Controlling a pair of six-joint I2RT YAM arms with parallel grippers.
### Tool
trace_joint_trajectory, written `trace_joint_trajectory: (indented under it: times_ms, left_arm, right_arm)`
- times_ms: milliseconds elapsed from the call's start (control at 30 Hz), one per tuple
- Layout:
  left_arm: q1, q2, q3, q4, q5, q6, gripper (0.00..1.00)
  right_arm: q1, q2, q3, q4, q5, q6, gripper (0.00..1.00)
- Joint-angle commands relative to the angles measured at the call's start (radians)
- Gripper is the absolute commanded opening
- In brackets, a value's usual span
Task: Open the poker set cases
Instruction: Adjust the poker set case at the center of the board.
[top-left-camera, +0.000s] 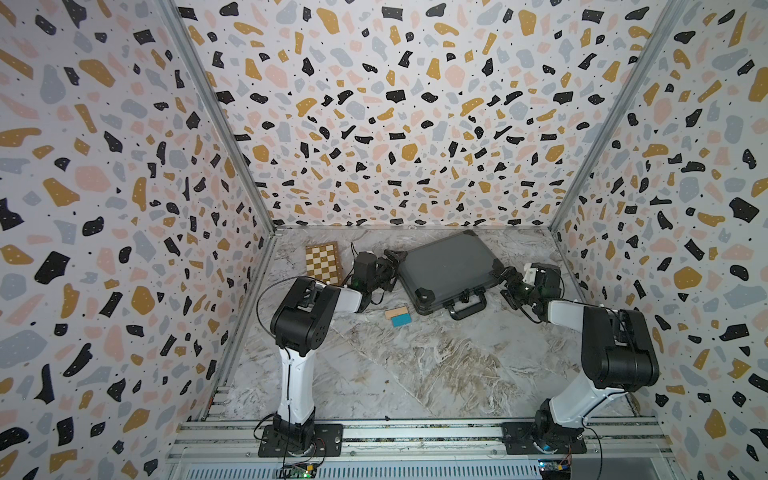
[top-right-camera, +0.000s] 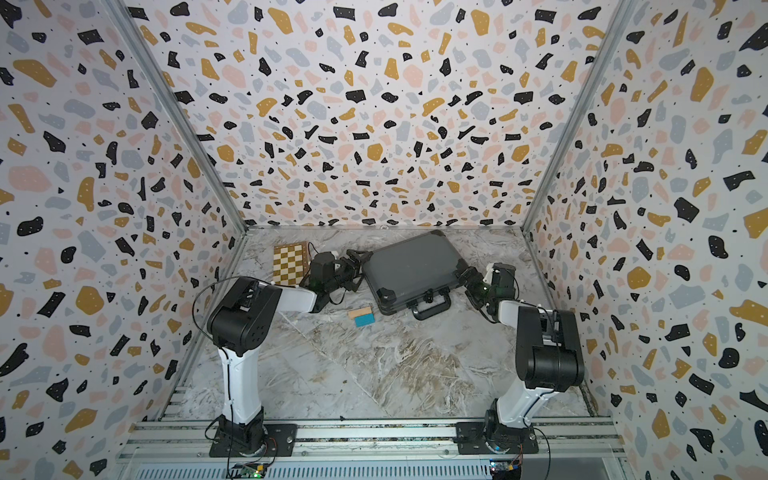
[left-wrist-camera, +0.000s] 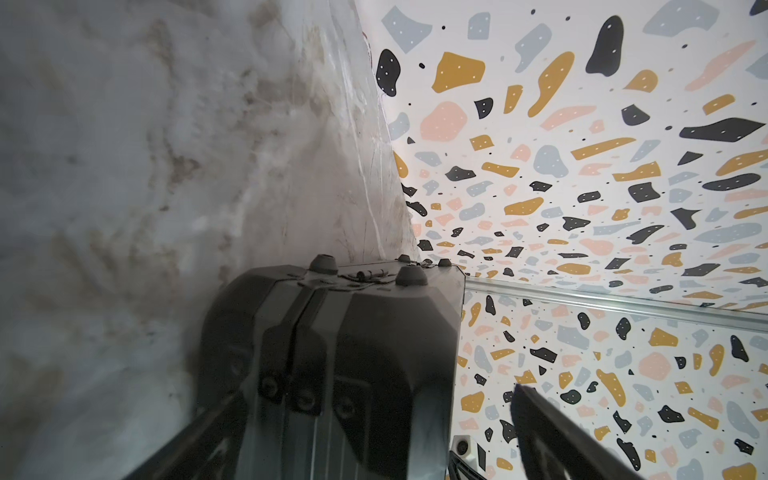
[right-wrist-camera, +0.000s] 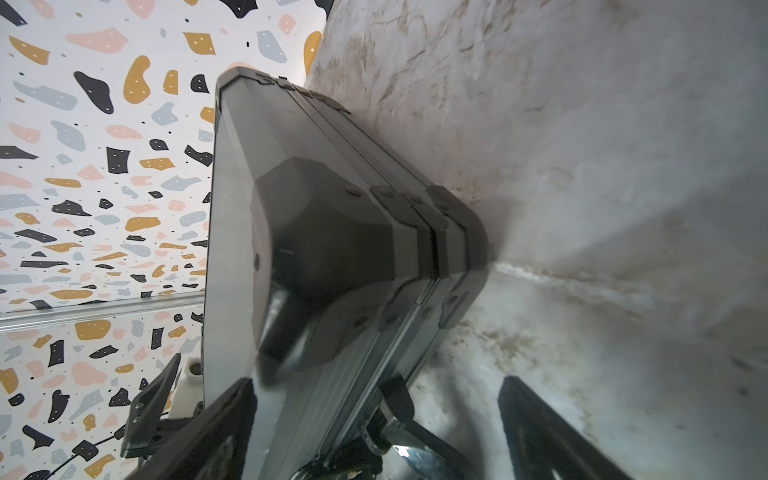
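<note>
The left end effector (top-left-camera: 392, 269) stood wide open astride the 9 o'clock corner of the case (top-left-camera: 446, 266), and the right end effector (top-left-camera: 508, 286) did likewise at its 3 o'clock corner. Each held nothing, one finger on the lid side and one on the table side, probably to square and steady the case before unfastening. The case lay flat and shut at 12 o'clock on the table (top-left-camera: 415, 365), its handle (top-left-camera: 467, 308) towards 6 and a chessboard (top-left-camera: 323, 262) at its 9.

Marble table (top-left-camera: 415, 374) bears case (top-left-camera: 446, 266), chessboard box (top-left-camera: 323, 262), tan block (top-left-camera: 394, 312), blue block (top-left-camera: 401, 320).
</note>
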Motion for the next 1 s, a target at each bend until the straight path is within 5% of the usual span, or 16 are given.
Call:
trace_joint_trajectory:
  times_ms: [0,433,633,767,967]
  left_arm:
    - [-0.044,0.036,0.077,0.022,0.08,0.019,0.99]
    - [-0.046,0.124,0.351,-0.17,0.17,0.099,0.99]
    - [0.083,-0.073,0.211,-0.491,0.191,0.397,0.99]
    - [0.154,-0.217,0.169,-0.821,0.048,0.67,0.99]
    - [0.161,-0.368,0.083,-0.916,-0.063,0.76,0.99]
  right_arm:
    - [-0.002,-0.036,0.018,-0.038,0.01,-0.033,0.94]
    - [-0.007,-0.115,-0.027,-0.142,0.03,-0.131,0.94]
    - [-0.007,-0.15,-0.056,-0.15,0.007,-0.214,0.94]
    - [0.001,-0.143,-0.098,-0.066,0.013,-0.247,0.94]
    - [0.05,-0.06,-0.124,0.139,-0.002,-0.25,0.95]
